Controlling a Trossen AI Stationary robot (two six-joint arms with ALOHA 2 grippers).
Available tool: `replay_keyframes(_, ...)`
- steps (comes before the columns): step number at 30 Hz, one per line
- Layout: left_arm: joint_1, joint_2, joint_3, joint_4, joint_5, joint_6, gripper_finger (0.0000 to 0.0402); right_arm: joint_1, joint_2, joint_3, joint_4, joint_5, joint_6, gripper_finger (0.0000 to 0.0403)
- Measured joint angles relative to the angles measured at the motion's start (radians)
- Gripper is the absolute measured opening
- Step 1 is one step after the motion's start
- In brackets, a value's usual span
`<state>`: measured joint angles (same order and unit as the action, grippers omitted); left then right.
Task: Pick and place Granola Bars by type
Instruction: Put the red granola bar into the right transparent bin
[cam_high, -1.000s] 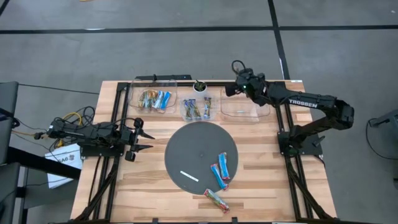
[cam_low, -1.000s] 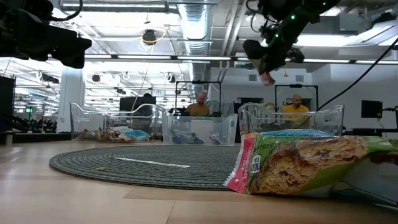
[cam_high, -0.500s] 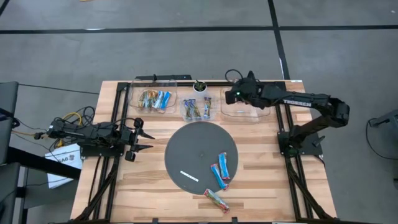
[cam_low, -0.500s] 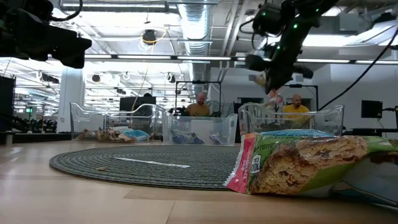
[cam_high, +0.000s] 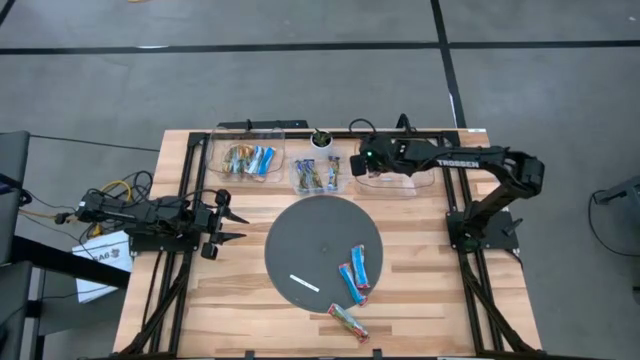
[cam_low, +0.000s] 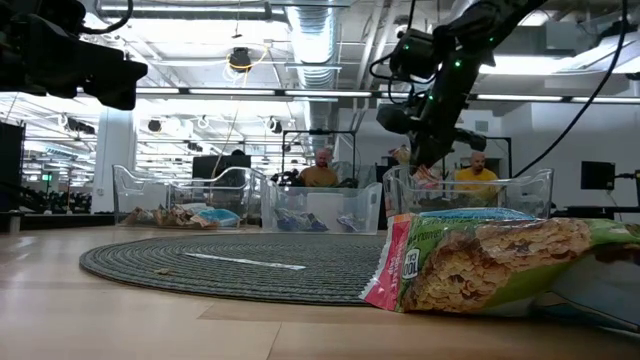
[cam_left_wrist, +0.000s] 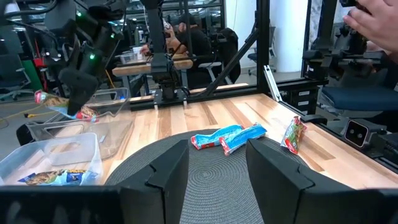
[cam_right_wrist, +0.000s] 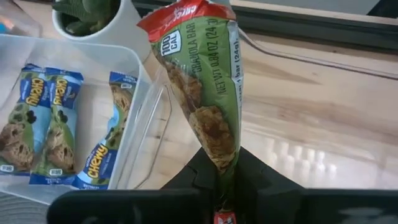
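My right gripper (cam_high: 361, 160) is shut on a green granola bar (cam_right_wrist: 208, 93) at the far side of the table, above the left end of the clear right bin (cam_high: 398, 174). The bar also shows in the low view (cam_low: 413, 172) and the left wrist view (cam_left_wrist: 61, 103). My left gripper (cam_high: 232, 222) waits open and empty at the table's left side. Two bright blue bars (cam_high: 354, 272) lie on the round dark mat (cam_high: 310, 240). Another green bar (cam_high: 349, 320) lies on the wood near the front edge. My right gripper pinches the green bar partway along (cam_right_wrist: 222, 176) between its two fingers. Most of the bar sticks out forward past the fingertips, its red-edged free end (cam_right_wrist: 186, 14) farthest away. The bar is lifted clear, above the bin's left wall.
A left bin (cam_high: 248, 158) holds mixed bars and a middle bin (cam_high: 318, 176) holds blue bars. A white cup with a plant (cam_high: 321, 139) stands behind the middle bin. A thin white strip (cam_high: 304, 283) lies on the mat. People sit in the room beyond the table.
My right gripper has gone toward the table's left edge and down with the green bar, from above the right bin's far side to its left end. The bar has stayed in the hold.
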<state>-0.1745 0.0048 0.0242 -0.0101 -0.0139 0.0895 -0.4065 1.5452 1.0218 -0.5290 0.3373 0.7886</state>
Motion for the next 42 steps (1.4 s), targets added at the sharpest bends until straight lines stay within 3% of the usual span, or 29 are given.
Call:
replay_keyframes(22,0.000,0.000,0.000,0.000,0.000,0.000,0.0154,0.011,0.000,-0.046,-0.007,0.001,0.023,0.0081)
replay_keyframes(29,0.000,0.000,0.000,0.000,0.000,0.000,0.0154,0.022,-0.020,-0.046,0.023,0.006,-0.067,0.0088)
replay_keyframes(36,0.000,0.000,0.000,0.000,0.000,0.000,0.0154,0.110,-0.146,-0.046,0.024,0.006,-0.226,0.0087)
replay_keyframes(42,0.000,0.000,0.000,0.000,0.000,0.000,0.0154,0.299,-0.256,-0.046,0.008,0.004,-0.323,0.0087)
